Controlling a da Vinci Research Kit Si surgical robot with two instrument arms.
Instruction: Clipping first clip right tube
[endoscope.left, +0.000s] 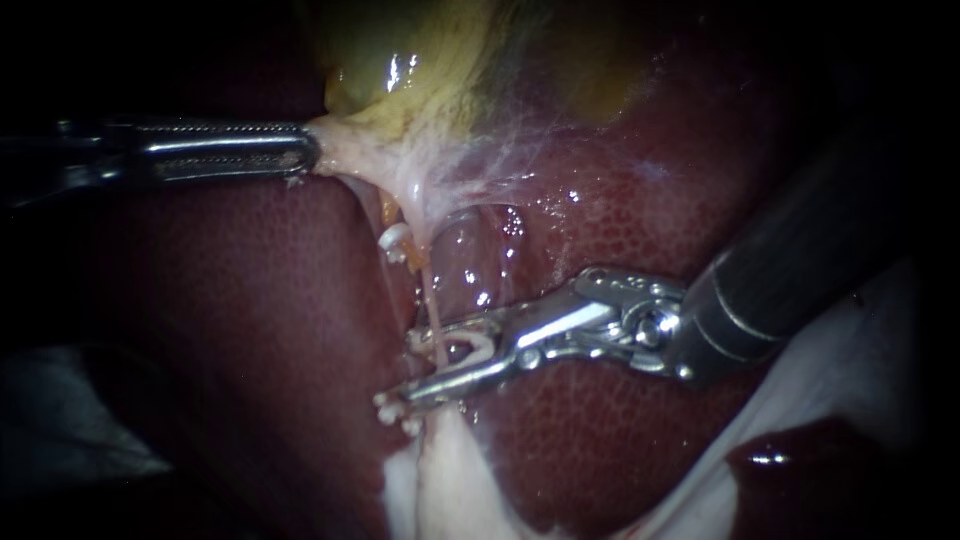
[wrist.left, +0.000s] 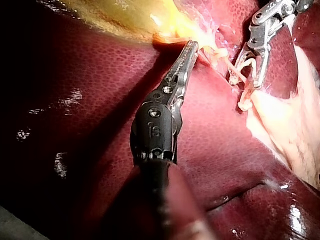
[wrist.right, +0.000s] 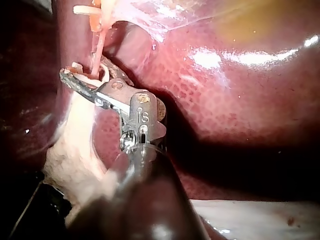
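Right instrument: the jaws are kept a little apart with a white clip seated between them. Both jaws are pressed on it, so it's gripped but not squeezed flat. The right tube, a thin pinkish strand, is threaded through that gap inside the clip's open V and crosses the jaws roughly at a right angle. Same story in the right wrist view: the tube is seen dropping into the right instrument, with the clip curled around it. In the left wrist view the right instrument is seen ahead of and beside the left one, with the tube caught between its jaws.

Left instrument: the jaws are clamped on a pale tag of tissue at the gallbladder's lower edge, and thin webby strands are stretched taut from there. In its own wrist view, the left instrument is shown closed flat on that tag.

Further out, another clip is seen on the left tube, just beside the right tube and nearer the gallbladder. Everything is laid on dark red liver. Pale fat is piled where the right tube ends, past the jaws.
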